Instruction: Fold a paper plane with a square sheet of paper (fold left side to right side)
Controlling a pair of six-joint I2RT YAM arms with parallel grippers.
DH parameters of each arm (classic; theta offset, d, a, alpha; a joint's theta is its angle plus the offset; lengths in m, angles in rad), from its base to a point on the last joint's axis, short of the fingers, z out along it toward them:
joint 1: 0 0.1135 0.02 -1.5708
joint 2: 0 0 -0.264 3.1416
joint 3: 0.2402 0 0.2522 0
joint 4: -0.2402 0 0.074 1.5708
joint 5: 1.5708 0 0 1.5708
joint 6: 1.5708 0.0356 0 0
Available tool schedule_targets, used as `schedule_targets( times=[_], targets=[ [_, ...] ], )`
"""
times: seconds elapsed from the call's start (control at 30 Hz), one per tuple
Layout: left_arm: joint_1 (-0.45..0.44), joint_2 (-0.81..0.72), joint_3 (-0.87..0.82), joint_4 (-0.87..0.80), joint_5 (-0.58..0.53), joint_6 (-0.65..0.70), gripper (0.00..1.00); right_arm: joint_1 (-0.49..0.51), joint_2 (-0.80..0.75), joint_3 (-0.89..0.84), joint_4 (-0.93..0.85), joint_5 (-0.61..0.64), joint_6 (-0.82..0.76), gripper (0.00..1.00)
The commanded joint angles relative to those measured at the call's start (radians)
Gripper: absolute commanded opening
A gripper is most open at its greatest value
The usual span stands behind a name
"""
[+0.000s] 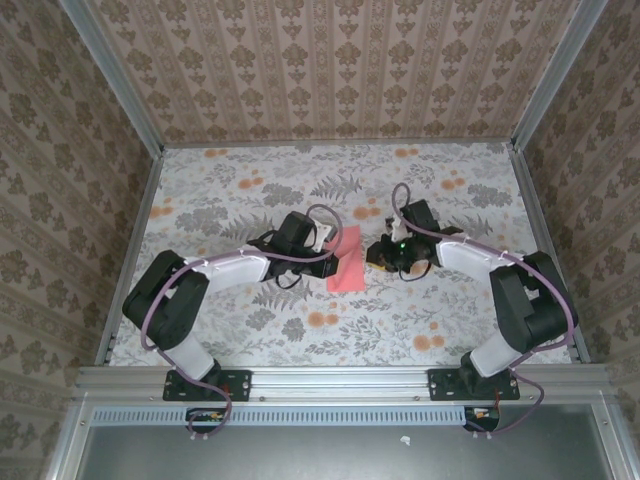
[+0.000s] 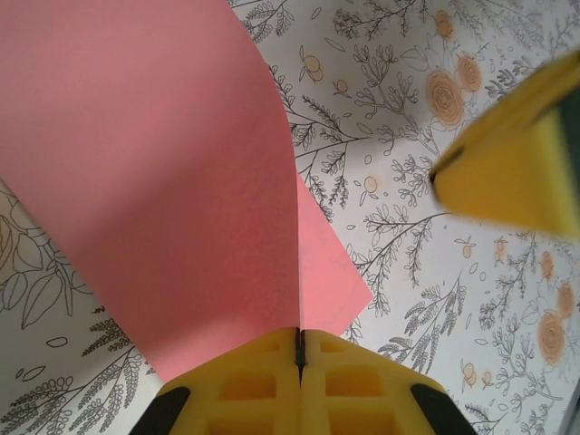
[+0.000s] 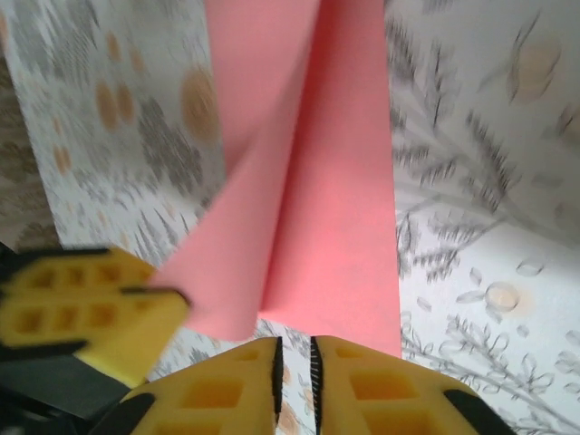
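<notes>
Yellow fingers (image 2: 263, 385) of the left gripper (image 2: 300, 337) are nearest in the left wrist view, pressed together and clamped on the edge of the square sheet of paper (image 2: 163, 181). The sheet is plain pink-red. From this pinch one part of it rises in a soft curve, and a lower part lies flat on the table (image 2: 408, 299).

In the right wrist view the sheet is bent over on itself like a loose, rounded fold, not pressed flat. Its near edge ends just in front of the right gripper (image 3: 294, 349). The two yellow fingers of this gripper stand nearly together, with a thin slit left between them; whether they pinch the paper I cannot tell.

From above, the sheet looks like a narrow, slightly tilted strip at the middle of the table. The left gripper touches the middle of the sheet's left edge and the right gripper is just beside its right edge.

Under the sheet the table has a grey leaf pattern with small orange flower prints (image 1: 250, 183). Both arms reach to the sheet from the near edge, the left arm (image 1: 215, 270) from the left and the right arm (image 1: 480, 260) from the right. A green light (image 1: 402, 243) shines on the right wrist, and purple cables (image 1: 150, 320) run along both arms. Behind and beside the sheet stand walls (image 1: 330, 70) with brown ornament wallpaper; before it, a metal rail (image 1: 340, 380) carries the arm bases.
</notes>
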Motion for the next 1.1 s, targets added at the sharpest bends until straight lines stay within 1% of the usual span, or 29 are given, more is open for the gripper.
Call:
schedule_targets(
  times=[0.0,0.2,0.43,0.6,1.07],
  targets=[
    [0.014,-0.017,-0.012,-0.003,0.046,-0.004,0.01,0.056,0.026,-0.017,0.049,0.001,0.031,0.13],
    [0.029,-0.004,-0.009,-0.038,0.030,0.027,0.02,0.088,0.094,-0.008,0.044,0.048,0.035,0.10],
    [0.050,0.022,0.033,-0.108,0.021,0.092,0.03,0.103,0.167,0.038,-0.048,0.085,-0.007,0.09],
    [0.065,0.049,0.068,-0.148,0.028,0.138,0.04,0.103,0.187,0.052,-0.107,0.121,-0.038,0.09],
    [0.095,0.142,0.152,-0.182,0.052,0.209,0.05,0.103,0.208,0.061,-0.144,0.136,-0.068,0.08]
  ],
)
